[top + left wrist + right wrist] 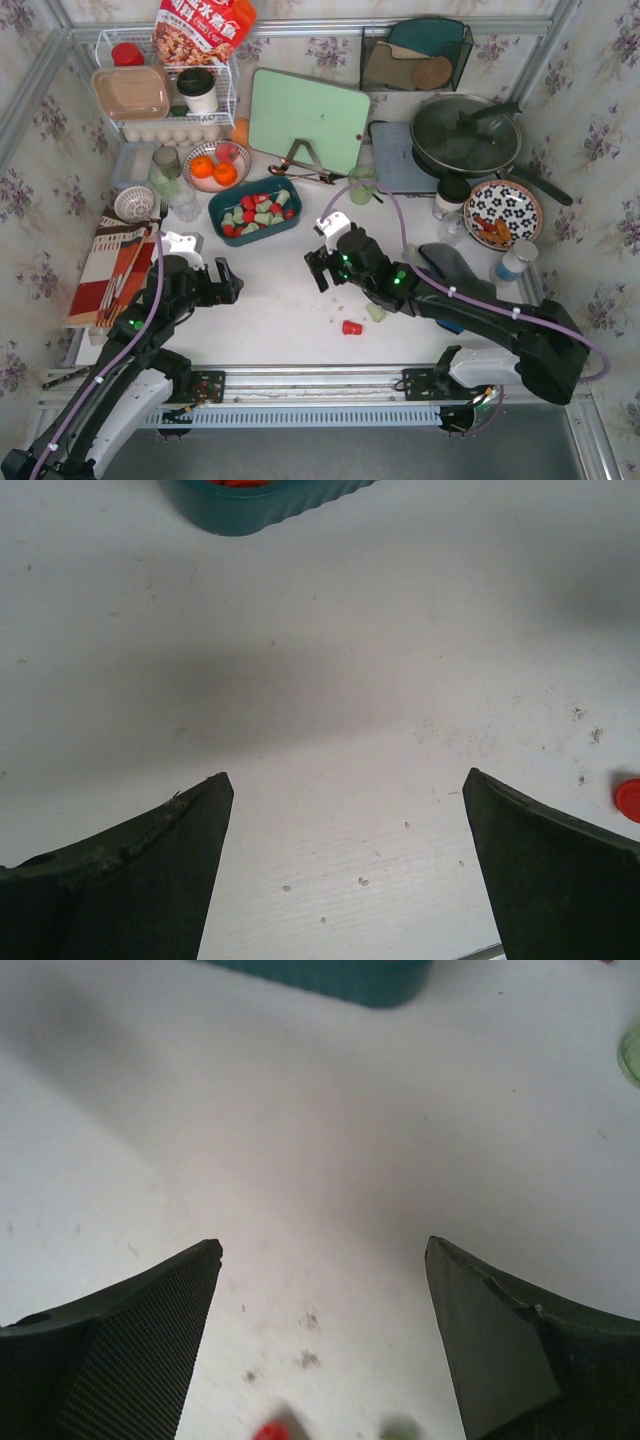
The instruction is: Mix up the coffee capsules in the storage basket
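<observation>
Left gripper (345,775) and right gripper (323,1250) hang wide open, empty, short of the basket (255,212), probably to recover 2 strays: red capsule (351,327) and green capsule (376,312).

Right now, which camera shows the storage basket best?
Top external: the whole storage basket is visible, with red and green coffee capsules inside. Left wrist catches only a strip of its ribbed wall at the top edge; right wrist only a corner.

This looks like a kitchen counter. Right of the green cutting board (308,120) sits a frying pan (466,135) with a lid. Left of the board are a white wire rack (231,100) and oranges (203,167), and flowered wallpaper (590,130) runs behind.
</observation>
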Action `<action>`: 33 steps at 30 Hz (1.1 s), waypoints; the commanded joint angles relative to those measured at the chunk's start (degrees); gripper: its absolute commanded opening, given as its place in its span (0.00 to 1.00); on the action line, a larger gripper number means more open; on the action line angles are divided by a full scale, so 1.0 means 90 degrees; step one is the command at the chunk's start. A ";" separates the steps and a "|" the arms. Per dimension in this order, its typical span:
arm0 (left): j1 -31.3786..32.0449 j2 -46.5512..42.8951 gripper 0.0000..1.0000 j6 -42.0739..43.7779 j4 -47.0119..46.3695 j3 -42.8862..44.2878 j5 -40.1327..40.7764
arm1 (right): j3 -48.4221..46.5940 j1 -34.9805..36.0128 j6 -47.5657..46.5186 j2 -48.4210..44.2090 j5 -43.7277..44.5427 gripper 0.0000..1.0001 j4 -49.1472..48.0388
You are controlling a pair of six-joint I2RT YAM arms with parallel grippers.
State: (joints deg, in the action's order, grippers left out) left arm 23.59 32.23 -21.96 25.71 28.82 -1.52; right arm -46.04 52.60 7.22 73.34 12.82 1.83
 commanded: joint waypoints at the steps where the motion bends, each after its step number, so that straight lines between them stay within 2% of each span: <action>1: -0.0002 -0.0007 1.00 -0.0014 -0.0045 -0.0019 0.0000 | 0.0344 0.0219 -0.1253 -0.0575 -0.0564 0.91 0.0552; 7: -0.0004 -0.0021 1.00 -0.0012 -0.0035 -0.0005 -0.0009 | 0.0603 0.0325 -0.2742 -0.0961 -0.1532 0.92 0.1325; 11: -0.0004 -0.0045 1.00 -0.0012 0.0002 0.0001 -0.0014 | 0.0830 0.0413 -0.3319 -0.0782 -0.1729 0.91 0.1588; 18: -0.0001 -0.0037 1.00 -0.0030 -0.0006 0.0004 -0.0085 | 0.0736 0.0569 -0.3605 0.0145 -0.1578 0.85 0.2194; 26: 0.0000 -0.0079 1.00 -0.0041 -0.0025 0.0011 -0.0206 | 0.0693 0.0581 -0.3661 0.0252 -0.1991 0.85 0.2555; 33: -0.0004 -0.0143 1.00 -0.0051 -0.0004 0.0002 -0.0188 | 0.0673 0.0590 -0.3731 0.0320 -0.1956 0.82 0.2917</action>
State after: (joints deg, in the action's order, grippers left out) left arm 23.59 31.20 -22.17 25.71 28.82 -2.81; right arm -39.66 57.84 -25.65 76.23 -4.16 25.76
